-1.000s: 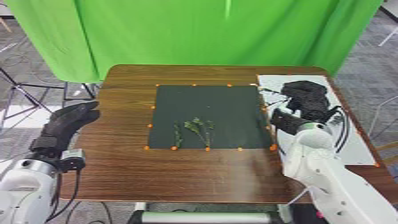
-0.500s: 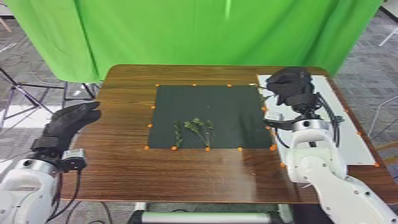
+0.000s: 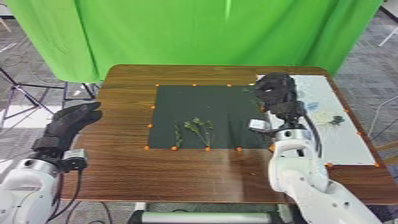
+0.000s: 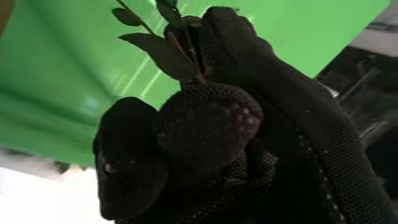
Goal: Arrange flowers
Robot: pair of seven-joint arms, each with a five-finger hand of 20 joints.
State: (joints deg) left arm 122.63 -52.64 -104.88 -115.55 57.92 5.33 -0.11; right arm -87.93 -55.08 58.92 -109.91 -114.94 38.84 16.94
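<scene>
You have the dark mat [image 3: 191,100] in the middle of the brown table [image 3: 178,175], ringed by orange dots, with a broad stretch of it running from the sprigs near its near edge up to its far edge; along the robot's right side of the table lies a long white sheet [image 3: 357,150], and a band of wood runs between the mat and your near table edge. The right hand [image 3: 277,86] is above the seam where the mat's right edge meets the sheet, toward the far end, so the mat opens out to its left. The left hand [image 3: 71,120] is at the table's left edge, overlapping it in the head view, well apart from the mat. From the head you see a branching sprig [image 3: 199,126] lying on the near part of the mat with a thin sprig [image 3: 178,136] just to its left, and on the white sheet a small green plant piece [image 3: 337,120] and some pale bluish material [image 3: 312,106]. From the right wrist you get the leaves and stem of a leafy sprig [image 4: 163,52] close up, with the green curtain [image 4: 67,60] behind. As for your right hand [image 4: 209,115], it is mostly closed, its gloved fingers curled in and pinching that stem near the tips, leaves poking out past them; your left hand is relaxed, its fingers extended, with nothing visible in its grasp
</scene>
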